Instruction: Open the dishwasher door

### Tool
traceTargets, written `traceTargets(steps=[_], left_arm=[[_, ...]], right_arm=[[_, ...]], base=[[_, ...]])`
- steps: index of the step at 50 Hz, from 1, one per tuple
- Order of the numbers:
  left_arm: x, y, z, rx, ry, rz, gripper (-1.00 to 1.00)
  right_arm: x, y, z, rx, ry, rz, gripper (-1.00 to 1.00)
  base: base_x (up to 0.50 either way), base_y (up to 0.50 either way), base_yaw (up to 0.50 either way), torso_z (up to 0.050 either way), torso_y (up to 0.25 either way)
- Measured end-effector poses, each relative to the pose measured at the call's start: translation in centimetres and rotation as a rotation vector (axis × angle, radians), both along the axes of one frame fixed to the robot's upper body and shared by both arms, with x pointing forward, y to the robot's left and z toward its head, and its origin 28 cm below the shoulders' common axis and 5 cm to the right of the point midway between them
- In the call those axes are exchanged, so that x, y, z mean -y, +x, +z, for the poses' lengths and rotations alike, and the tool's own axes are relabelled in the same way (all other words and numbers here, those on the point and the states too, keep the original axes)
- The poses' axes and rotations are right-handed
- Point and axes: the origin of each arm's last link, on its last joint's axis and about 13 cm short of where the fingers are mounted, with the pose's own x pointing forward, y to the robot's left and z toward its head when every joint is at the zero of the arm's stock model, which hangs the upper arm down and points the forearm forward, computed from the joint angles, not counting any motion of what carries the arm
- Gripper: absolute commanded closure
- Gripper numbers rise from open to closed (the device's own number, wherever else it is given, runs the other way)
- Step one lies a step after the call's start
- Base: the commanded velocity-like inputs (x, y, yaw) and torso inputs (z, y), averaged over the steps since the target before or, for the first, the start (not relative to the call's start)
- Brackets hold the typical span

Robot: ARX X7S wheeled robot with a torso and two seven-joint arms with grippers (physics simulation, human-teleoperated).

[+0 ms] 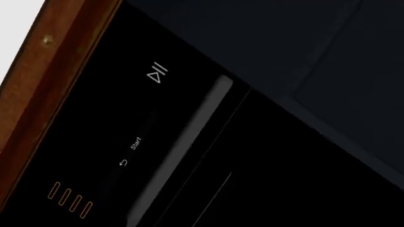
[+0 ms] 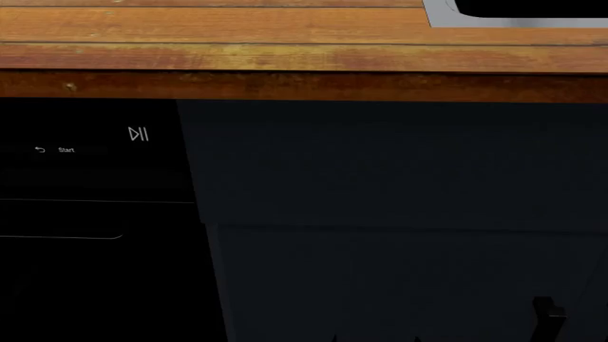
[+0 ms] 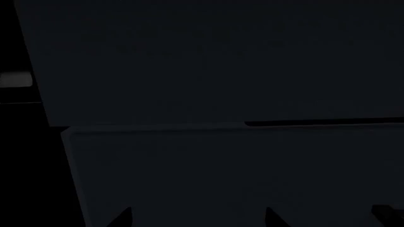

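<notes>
The right gripper (image 3: 197, 218) shows only as two dark pointed fingertips (image 3: 124, 217) at the edge of the right wrist view. They stand apart from each other, but it is too dim to tell whether the jaws are spread or closed. The left gripper and both arms are out of view.

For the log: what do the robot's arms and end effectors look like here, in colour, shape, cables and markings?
Almost nothing shows. Small black pointed tips poke in at the right wrist view's edge, perhaps the right end effector's fingertips. Similar black specks sit at the head view's bottom edge. No cables, markings or arm links are visible. The left end effector is out of view.
</notes>
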Motion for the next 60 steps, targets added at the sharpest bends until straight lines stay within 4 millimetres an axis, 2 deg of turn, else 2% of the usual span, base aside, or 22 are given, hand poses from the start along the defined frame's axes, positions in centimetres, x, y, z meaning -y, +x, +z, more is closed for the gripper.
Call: traceTargets(steps=[13, 22, 60], left_arm=[[-1.5, 0.8, 0.3, -0.017, 0.228, -0.036, -1.00], [-2.2, 1.5, 0.0, -0.022, 0.323, -0.042, -1.00], [-3.8, 6.3, -1.8, -0.021, 0.456, -0.022, -1.00]], right_arm=[[0.0, 0.0, 0.0, 0.002, 0.003, -0.002, -1.00], [0.0, -0.1, 0.0, 0.002, 0.004, -0.003, -1.00], [0.2, 0.0, 0.1, 0.005, 0.009, -0.016, -1.00]], base=[[0.00, 0.00, 0.00, 0.000, 0.000], [0.00, 0.00, 0.00, 0.000, 0.000], [0.00, 0.00, 0.00, 0.000, 0.000]])
